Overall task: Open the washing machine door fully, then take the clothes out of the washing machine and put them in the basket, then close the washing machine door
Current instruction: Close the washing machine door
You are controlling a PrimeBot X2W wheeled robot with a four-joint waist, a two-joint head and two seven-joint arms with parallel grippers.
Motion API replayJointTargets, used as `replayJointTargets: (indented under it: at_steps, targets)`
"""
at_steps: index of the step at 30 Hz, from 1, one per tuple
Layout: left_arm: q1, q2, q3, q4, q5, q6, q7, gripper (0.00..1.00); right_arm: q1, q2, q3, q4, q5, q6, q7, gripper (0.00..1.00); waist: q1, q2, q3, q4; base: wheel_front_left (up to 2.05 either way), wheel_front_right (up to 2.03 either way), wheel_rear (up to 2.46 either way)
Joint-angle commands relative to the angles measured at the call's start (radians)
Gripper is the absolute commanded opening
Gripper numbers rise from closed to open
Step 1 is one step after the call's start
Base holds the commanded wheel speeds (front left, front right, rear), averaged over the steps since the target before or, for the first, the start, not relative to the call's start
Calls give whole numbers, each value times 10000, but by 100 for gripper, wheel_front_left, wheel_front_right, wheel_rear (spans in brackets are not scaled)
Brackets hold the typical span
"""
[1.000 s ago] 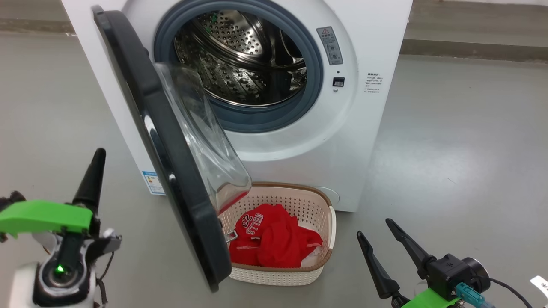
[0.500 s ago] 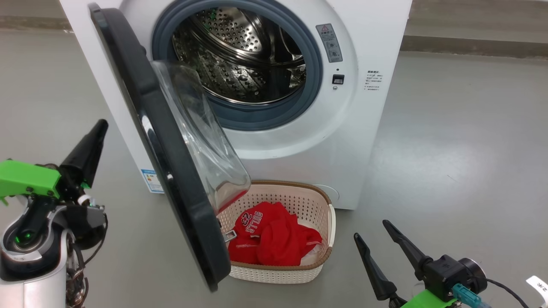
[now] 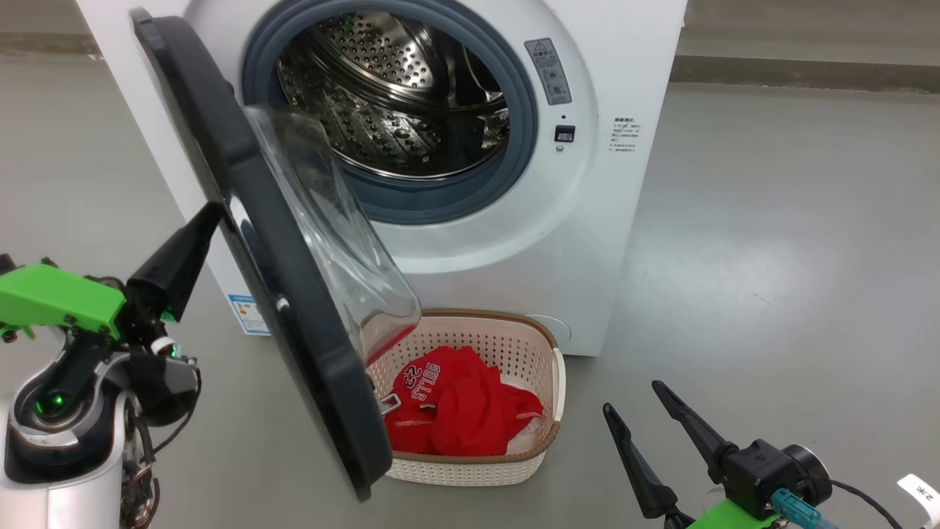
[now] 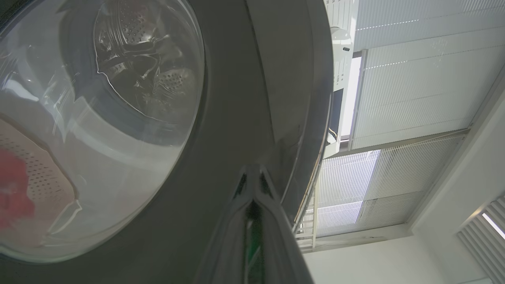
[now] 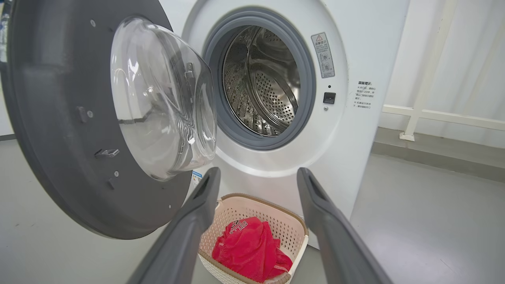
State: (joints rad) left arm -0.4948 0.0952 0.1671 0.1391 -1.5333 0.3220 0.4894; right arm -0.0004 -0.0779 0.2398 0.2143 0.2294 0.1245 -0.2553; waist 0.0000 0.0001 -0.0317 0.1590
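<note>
While the washing machine door [image 3: 294, 308] stands swung out from its hinge on the robot's left, its black rim faces the head camera edge-on and its clear glass bowl bulges toward the washing machine [image 3: 580, 242]. Behind it, the grey rubber ring [image 3: 523, 139] and the perforated steel drum [image 3: 382, 95] are in plain sight. The left end effector [image 3: 209, 217] has its two dark fingers pressed together into a single point. It reaches up and to the right to the outer face of the door, about halfway up the rim. In the left wrist view the end effector [image 4: 252, 177] meets its own reflection in the glossy black door [image 4: 229, 118], so the tip appears to touch the surface, holding nothing. The right end effector [image 3: 631, 397] hovers low at the right with its fingers spread wide apart and empty, well clear of the machine. In the right wrist view its fingers [image 5: 205, 205] frame the scene ahead. The basket [image 3: 470, 470] sits on the grey floor [image 3: 771, 257] just in front of the machine, below the opening, and the door's lower edge overlaps its left side in the head view. The clothes [image 3: 455, 411] lie bunched inside the basket, red with white lettering showing on top.
</note>
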Motion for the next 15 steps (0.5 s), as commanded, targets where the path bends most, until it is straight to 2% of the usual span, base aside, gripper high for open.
replayJointTargets:
  at_steps: [1,8,15]
  targets:
    - [-156,264,216,-328,-48,39,69,0,-404,-21,229,-217,78,62,-65,100,0,-1,7,-23,0,0,0]
    - [-94,-4,35,-342,-51,-148,-100,0,-448,-41,279,-217,95,62,-65,100,0,-1,80,-181,0,0,0]
    - [-301,-214,-231,9,63,-739,-541,0,-511,-98,329,-178,114,62,-65,100,0,-1,185,-439,0,0,0]
